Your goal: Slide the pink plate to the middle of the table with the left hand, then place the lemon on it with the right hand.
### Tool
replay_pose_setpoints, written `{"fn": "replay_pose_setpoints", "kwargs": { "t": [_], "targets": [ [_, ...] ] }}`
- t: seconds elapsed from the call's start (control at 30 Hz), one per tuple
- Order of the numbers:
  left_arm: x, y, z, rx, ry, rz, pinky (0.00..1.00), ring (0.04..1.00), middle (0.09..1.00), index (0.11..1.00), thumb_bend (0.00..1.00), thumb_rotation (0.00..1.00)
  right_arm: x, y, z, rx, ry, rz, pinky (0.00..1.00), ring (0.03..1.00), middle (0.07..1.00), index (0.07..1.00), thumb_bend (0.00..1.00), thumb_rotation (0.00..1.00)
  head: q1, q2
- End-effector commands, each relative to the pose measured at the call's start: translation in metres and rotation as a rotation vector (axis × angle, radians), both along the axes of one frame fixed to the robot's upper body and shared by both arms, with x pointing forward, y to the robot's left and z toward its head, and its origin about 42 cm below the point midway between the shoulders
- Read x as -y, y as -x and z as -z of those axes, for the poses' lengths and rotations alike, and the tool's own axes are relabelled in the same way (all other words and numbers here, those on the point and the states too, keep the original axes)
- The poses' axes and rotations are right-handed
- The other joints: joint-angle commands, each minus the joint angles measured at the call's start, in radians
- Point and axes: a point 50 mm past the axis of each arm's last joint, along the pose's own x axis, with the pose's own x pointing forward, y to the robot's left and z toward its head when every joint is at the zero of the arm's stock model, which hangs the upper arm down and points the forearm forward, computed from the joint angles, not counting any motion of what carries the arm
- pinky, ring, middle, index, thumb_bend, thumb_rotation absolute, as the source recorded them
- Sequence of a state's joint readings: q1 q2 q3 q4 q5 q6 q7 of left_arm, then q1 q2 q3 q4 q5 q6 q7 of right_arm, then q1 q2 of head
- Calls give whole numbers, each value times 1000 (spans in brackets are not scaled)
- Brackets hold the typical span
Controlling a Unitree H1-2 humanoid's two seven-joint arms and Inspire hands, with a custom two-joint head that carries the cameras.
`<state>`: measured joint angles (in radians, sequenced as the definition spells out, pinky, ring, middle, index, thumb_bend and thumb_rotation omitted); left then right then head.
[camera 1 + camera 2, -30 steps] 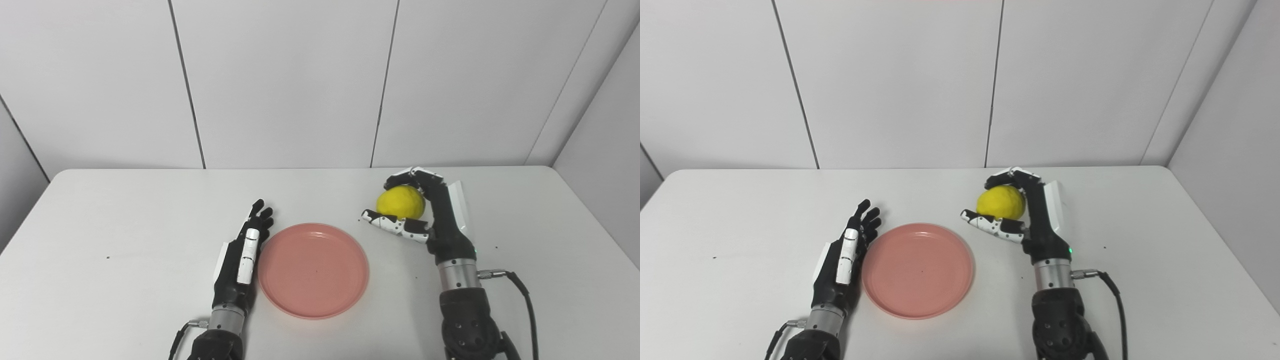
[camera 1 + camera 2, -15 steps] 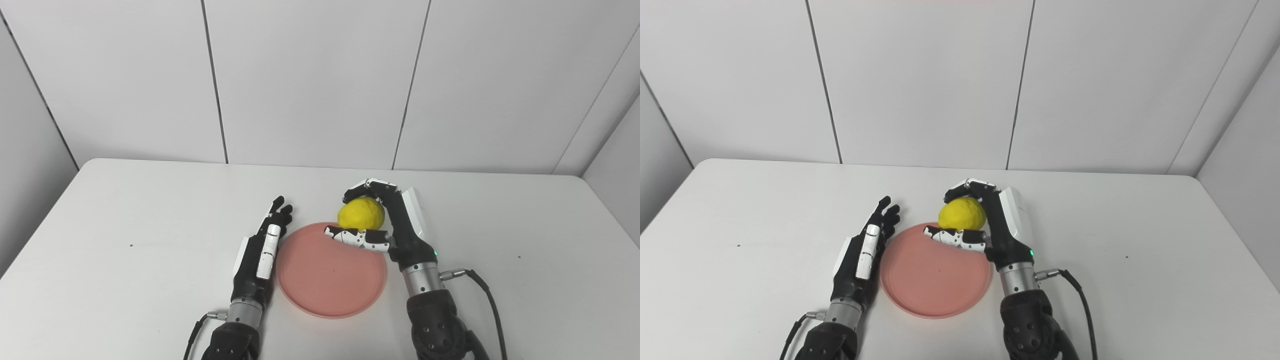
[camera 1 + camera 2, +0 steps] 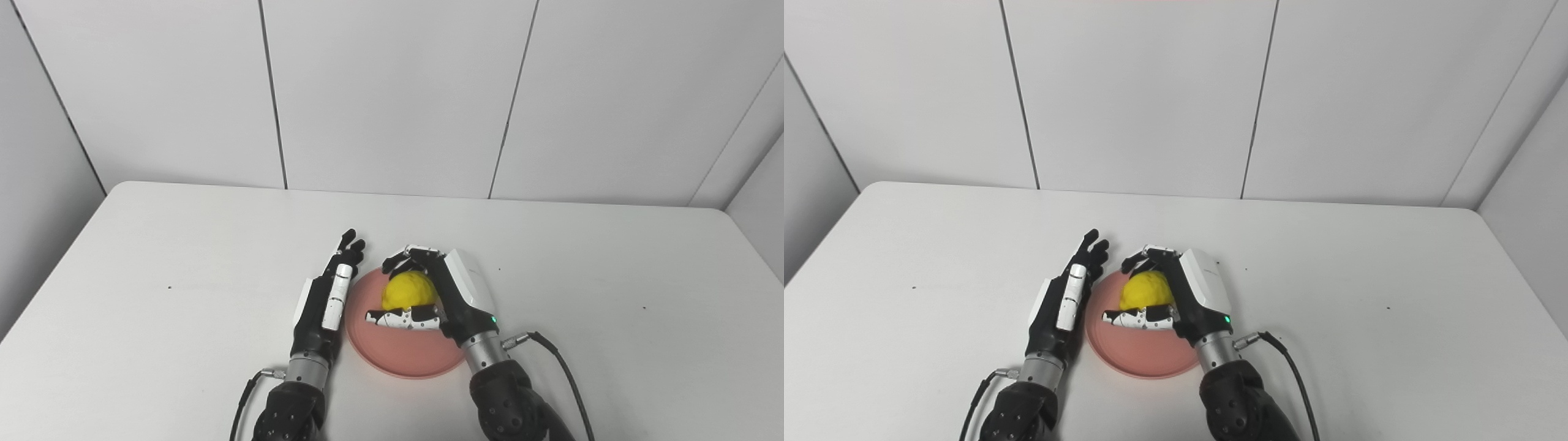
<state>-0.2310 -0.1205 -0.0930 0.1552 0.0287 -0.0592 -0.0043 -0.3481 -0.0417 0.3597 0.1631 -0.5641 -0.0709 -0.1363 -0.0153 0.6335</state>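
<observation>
The pink plate (image 3: 409, 355) lies on the white table (image 3: 153, 294), near its middle and close to me. My right hand (image 3: 442, 295) hangs over the plate and is shut on the yellow lemon (image 3: 408, 290), fingers curled over its far side and thumb under its near side. Whether the lemon touches the plate I cannot tell. My left hand (image 3: 326, 300) is open and on its side on the table, its edge against the plate's left rim. In the right eye view the lemon (image 3: 1146, 290) sits above the plate (image 3: 1145, 356) in the right hand (image 3: 1188, 293), with the left hand (image 3: 1064, 300) beside it.
A black cable (image 3: 566, 373) trails from the right wrist across the table to the right. White wall panels (image 3: 392, 92) rise behind the table's far edge. Bare tabletop stretches to the left and right of the hands.
My right hand has carried the lemon leftward and down, from the plate's far rim to over its middle. The left hand has stayed by the plate. The camera has also shifted.
</observation>
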Motion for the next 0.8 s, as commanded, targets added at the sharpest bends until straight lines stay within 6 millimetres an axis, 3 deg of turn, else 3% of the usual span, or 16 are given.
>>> {"fn": "replay_pose_setpoints", "kwargs": {
  "t": [0.0, 0.4, 0.53, 0.57, 0.6, 0.67, 0.7, 0.73, 0.77],
  "targets": [
    [8, -5, -22, 91, 22, 4, 952, 939, 929, 931, 624, 1000, -3, -3, -13, 77, -2, -42, 185, 363, 447, 516, 507, 0, 0, 1],
    [7, -4, -22, 91, 46, 5, 950, 935, 930, 933, 614, 1000, 10, -1, 5, 99, 130, -19, 274, 374, 454, 532, 507, 0, -14, 5],
    [5, -4, -21, 89, 41, 7, 955, 936, 929, 932, 621, 1000, 13, 0, 7, 123, 130, -11, 377, 406, 475, 540, 508, 0, -14, 5],
    [5, -4, -21, 89, 40, 8, 958, 937, 930, 933, 616, 1000, 14, 0, 7, 127, 120, -8, 473, 508, 489, 517, 514, 0, -14, 5],
    [4, -4, -22, 87, 36, 9, 959, 937, 930, 933, 615, 1000, 14, 2, 5, 136, 107, -4, 487, 527, 490, 514, 514, 0, -13, 4],
    [3, -3, -22, 87, 28, 11, 967, 939, 931, 935, 616, 1000, 15, 3, 3, 155, 86, -1, 582, 638, 657, 502, 506, 107, -14, 6],
    [3, -3, -22, 86, 20, 11, 969, 940, 932, 935, 616, 1000, 15, 4, 3, 167, 77, -4, 595, 653, 680, 500, 505, 121, -17, 7],
    [2, -3, -22, 88, 16, 12, 976, 940, 931, 935, 621, 1000, 16, 4, 3, 181, 73, -9, 611, 679, 708, 624, 555, 158, -17, 7],
    [1, -3, -23, 90, 14, 15, 994, 946, 934, 939, 618, 1000, 17, 4, 3, 193, 69, -15, 651, 748, 776, 766, 614, 346, -19, 6]
  ]
}}
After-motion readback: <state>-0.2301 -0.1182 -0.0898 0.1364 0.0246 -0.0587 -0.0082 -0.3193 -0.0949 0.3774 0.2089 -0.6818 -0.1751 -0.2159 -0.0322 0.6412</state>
